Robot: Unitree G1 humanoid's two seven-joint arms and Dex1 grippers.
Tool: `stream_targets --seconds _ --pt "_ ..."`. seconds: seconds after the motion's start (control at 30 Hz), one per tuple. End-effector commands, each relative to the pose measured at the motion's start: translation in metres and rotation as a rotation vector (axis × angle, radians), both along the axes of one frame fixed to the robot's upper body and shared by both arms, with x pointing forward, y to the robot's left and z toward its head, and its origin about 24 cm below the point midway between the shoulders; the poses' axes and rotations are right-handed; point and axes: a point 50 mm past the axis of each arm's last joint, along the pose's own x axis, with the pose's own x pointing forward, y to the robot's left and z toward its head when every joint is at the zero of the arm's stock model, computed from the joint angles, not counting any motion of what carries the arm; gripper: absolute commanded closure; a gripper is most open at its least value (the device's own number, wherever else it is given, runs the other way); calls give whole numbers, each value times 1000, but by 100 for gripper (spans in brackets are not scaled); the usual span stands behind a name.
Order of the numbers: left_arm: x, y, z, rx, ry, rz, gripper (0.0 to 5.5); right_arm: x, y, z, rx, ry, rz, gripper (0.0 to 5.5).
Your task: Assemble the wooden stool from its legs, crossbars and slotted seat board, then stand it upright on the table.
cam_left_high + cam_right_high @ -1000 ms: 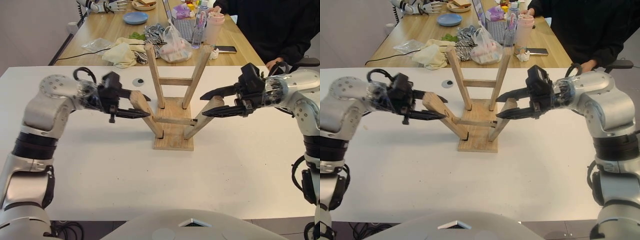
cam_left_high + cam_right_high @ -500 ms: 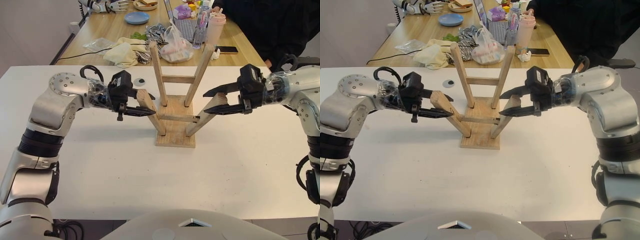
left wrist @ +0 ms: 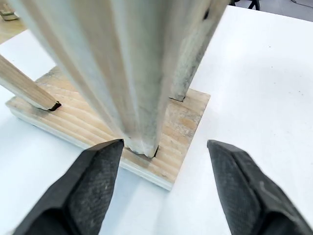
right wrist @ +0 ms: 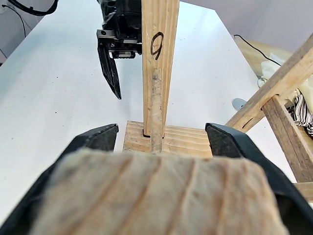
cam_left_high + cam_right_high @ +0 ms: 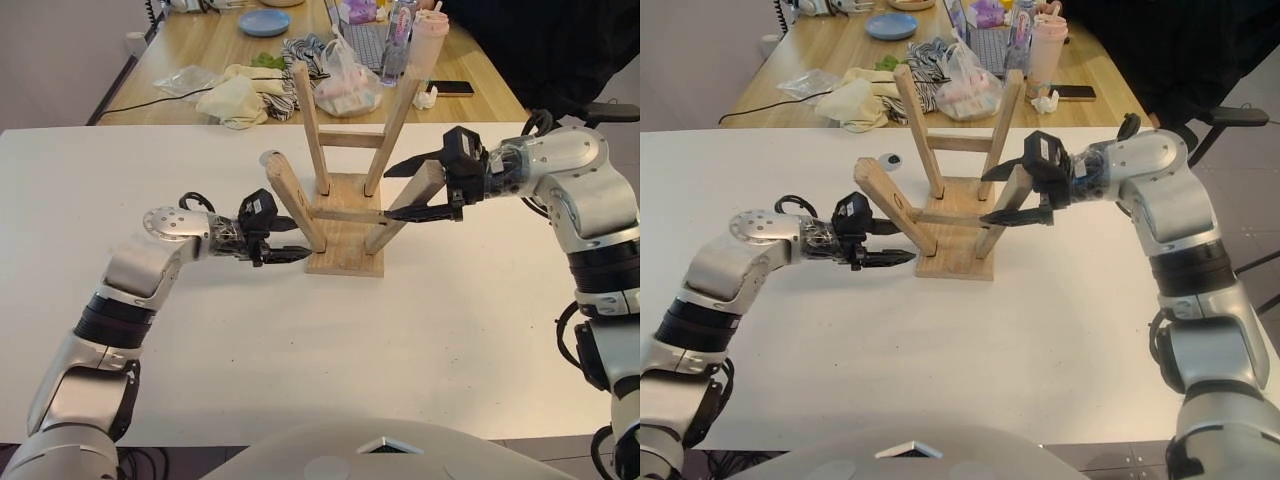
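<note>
Stool (image 5: pixel 345 215): centre of the head views, upside down on the white table (image 5: pixel 300 340); board (image 5: pixel 345 262) flat on the table, four legs pointing up, two crossbars in place.

Left gripper (image 5: pixel 296 242): left of centre, low, just beside the board's left edge; fingers (image 3: pixel 93 181) spread apart, holding nothing, either side of the foot of the near-left leg (image 5: pixel 295 205) where it enters its slot.

Right gripper (image 5: pixel 388 195): right of centre, higher; fingers (image 4: pixel 95 142) wide apart, straddling the upper part of the near-right leg (image 5: pixel 382 235); nothing clamped, contact with the wood not clear.

Front crossbar (image 5: pixel 345 213): spans between the two near legs, ends seated in both.

Change: a second ago the left gripper stood up at the top of the near-left leg; now down at that leg's base. Right gripper much where it was, by its leg's top. Whole head picture shifted too, so any drift of the stool not counted as a move.

Meaning: assembly looks complete; judged to be checking or pressing the near-left joint, or seeking a low hold.

Left to do: turning the stool over onto its legs.

Risk: legs slipping from their slots if lifted by one leg alone.
</note>
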Motion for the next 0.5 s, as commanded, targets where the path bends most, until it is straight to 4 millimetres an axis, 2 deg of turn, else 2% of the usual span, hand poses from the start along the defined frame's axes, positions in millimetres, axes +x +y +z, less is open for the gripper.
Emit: stream_targets --seconds 0.03,0.13,0.23,0.27,0.3,0.4,0.47,0.5 --pt "-2 8 10 13 -51 5 239 -2 4 -17 -19 60 1 221" --pt "-4 25 16 52 -96 81 239 -5 8 -19 -12 86 1 221" --pt "-6 62 20 306 -201 205 239 -8 10 -24 -15 164 -19 221" --pt "-5 72 30 354 -255 242 239 -9 11 -25 -15 188 -20 240" --pt "4 73 53 334 -366 300 256 -12 10 -25 -7 210 -29 254" --pt "32 58 120 199 -719 502 286 -16 12 -24 16 246 -71 300" --pt "36 30 147 111 -880 564 328 -15 16 -25 21 255 -107 338" --pt "34 17 153 100 -920 578 344 -14 19 -26 22 260 -124 340"
